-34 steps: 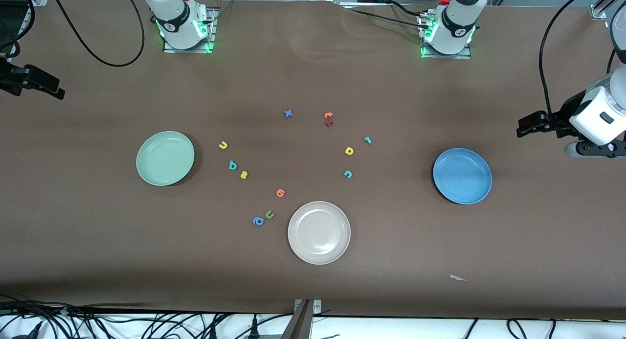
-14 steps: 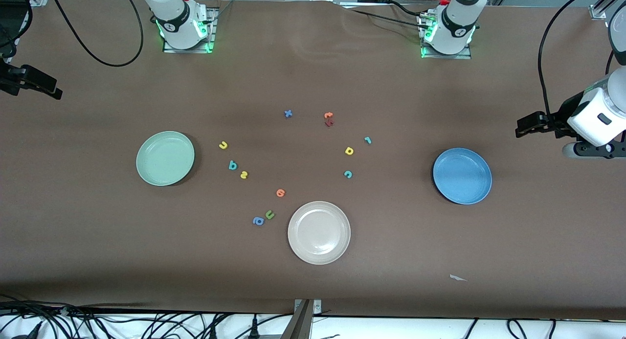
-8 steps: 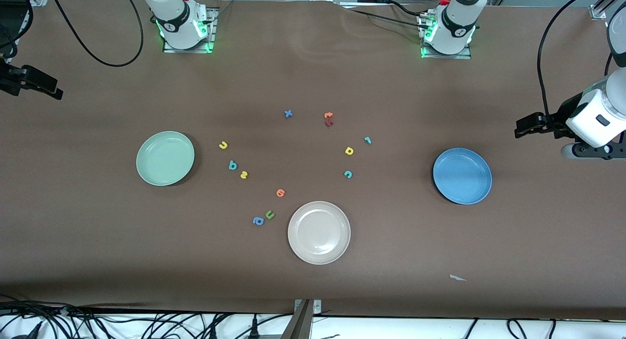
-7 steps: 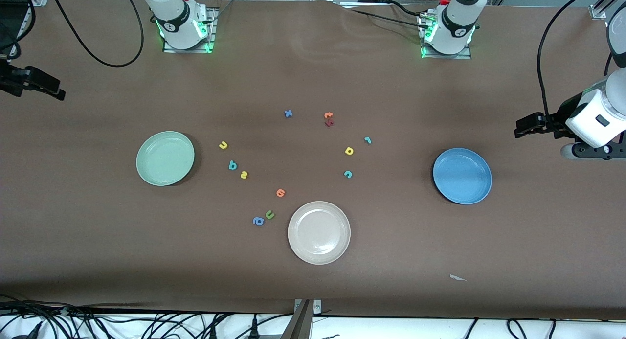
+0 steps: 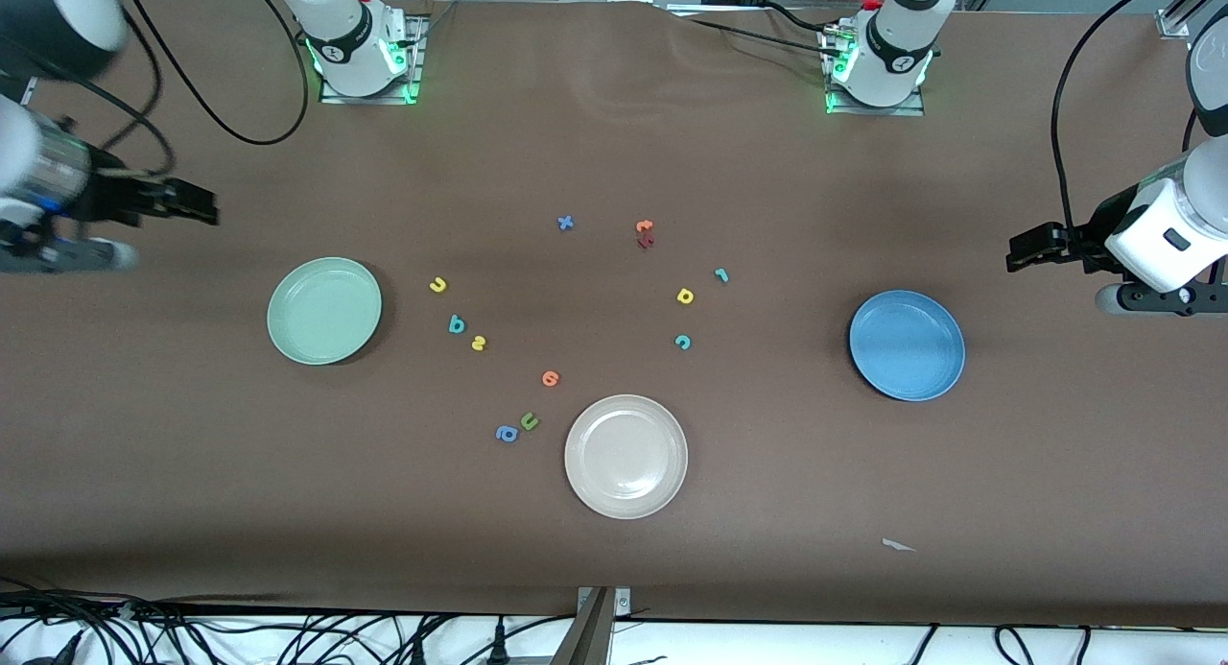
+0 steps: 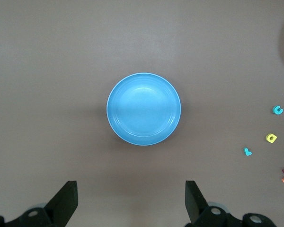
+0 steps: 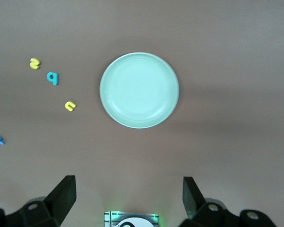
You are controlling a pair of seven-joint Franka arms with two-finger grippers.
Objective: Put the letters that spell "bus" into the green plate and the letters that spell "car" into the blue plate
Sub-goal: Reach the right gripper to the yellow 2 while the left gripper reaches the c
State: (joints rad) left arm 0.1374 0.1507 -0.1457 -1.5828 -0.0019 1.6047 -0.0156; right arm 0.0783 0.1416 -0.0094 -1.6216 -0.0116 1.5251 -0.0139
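Brown desk (image 5: 614, 550), paper-covered, carrying three plates and scattered foam letters.

Plates: green plate (image 5: 324, 310) toward the right arm's end, holding nothing; blue plate (image 5: 907, 344) toward the left arm's end, holding nothing; beige plate (image 5: 625, 456) between them, nearest the front camera.

Letters for "bus", all on the desk beside the green plate: yellow "u" (image 5: 438, 284), teal "b" (image 5: 457, 324), yellow "s" (image 5: 478, 343) just beside the "b".

Letters for "car", all on the desk between the beige and blue plates, well apart from the blue one: teal "r" (image 5: 721, 274), yellow "a" (image 5: 685, 296), teal "c" (image 5: 682, 341).

Other letters: blue "x" (image 5: 565, 223); orange letter (image 5: 644, 226) touching a dark red letter (image 5: 646, 242); orange letter (image 5: 550, 378); green "u" (image 5: 529, 420) beside a blue "a" (image 5: 507, 434).

Left gripper (image 5: 1019, 252): in the air over bare desk near the blue plate, jaws spread wide, holding nothing.

Right gripper (image 5: 197, 207): in the air over bare desk near the green plate, jaws spread wide, holding nothing.
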